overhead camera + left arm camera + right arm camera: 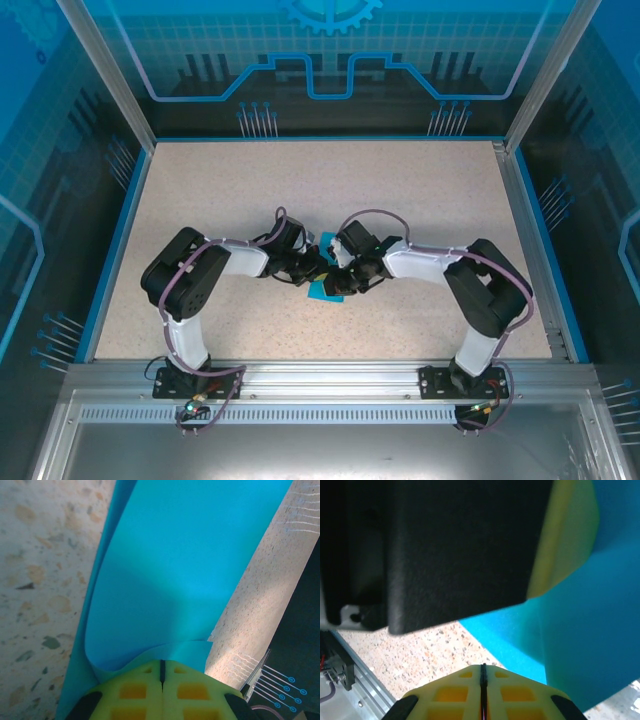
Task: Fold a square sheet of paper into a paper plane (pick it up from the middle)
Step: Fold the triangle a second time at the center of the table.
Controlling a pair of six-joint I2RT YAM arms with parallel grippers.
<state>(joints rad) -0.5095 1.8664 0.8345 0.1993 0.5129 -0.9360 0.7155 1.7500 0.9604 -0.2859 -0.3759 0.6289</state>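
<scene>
The square sheet of paper (322, 291), plain cyan-blue, is bent up between the two grippers at the middle of the table. In the left wrist view the sheet of paper (180, 565) curls up from my left gripper (161, 666), whose yellow fingers are shut on its near edge. My left gripper (314, 271) and right gripper (339, 279) almost touch. My right gripper (483, 669) has its jaws pressed together, with speckled table just beyond the tips and the paper (590, 630) to the right. I see nothing between its jaws. No paper plane shape shows.
The speckled table (300, 190) has a raised blue rim (120, 230) and metal frame posts (105, 70) around it. The left gripper's black body (445, 550) and one yellow finger (567, 540) hang close above the right gripper's tips.
</scene>
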